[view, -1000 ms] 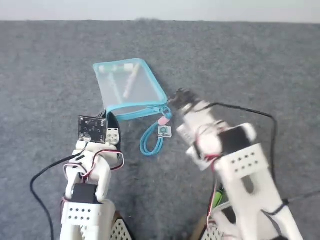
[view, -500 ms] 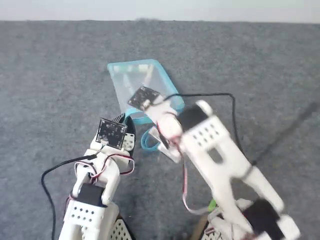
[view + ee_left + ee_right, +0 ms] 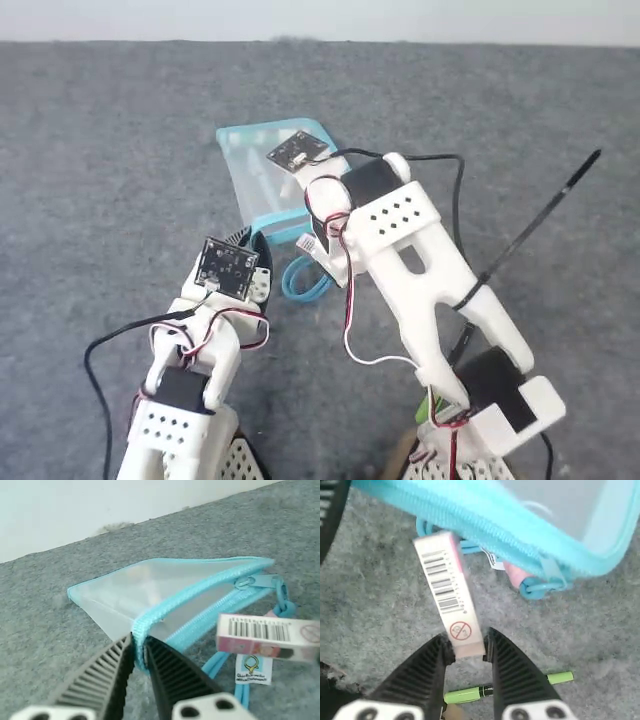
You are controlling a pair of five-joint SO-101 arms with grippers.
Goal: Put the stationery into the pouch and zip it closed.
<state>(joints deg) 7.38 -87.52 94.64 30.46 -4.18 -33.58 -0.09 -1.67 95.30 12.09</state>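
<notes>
The translucent pouch (image 3: 262,165) with a blue zip edge lies on the grey carpet, faint shapes showing through it. My left gripper (image 3: 139,642) is shut on the zip edge at the pouch's near corner (image 3: 255,243). The zipper pull (image 3: 245,582) sits at the other end, by the blue cord (image 3: 300,280) and its tag (image 3: 252,667). My right gripper (image 3: 465,642) is shut on a white and pink eraser (image 3: 447,592) with a barcode, held just in front of the zip edge (image 3: 485,525). The same eraser (image 3: 267,637) hangs beside the cord.
A green pen (image 3: 470,694) lies on the carpet close to the right arm's base (image 3: 428,408). The right arm (image 3: 420,260) reaches across the pouch's right side. A black cable tie (image 3: 540,215) sticks out from it. A pale wall borders the carpet at the back.
The right arm has swung left from beside the pouch to over its front edge, bringing the eraser. The pouch and the left gripper have shifted a little to the right.
</notes>
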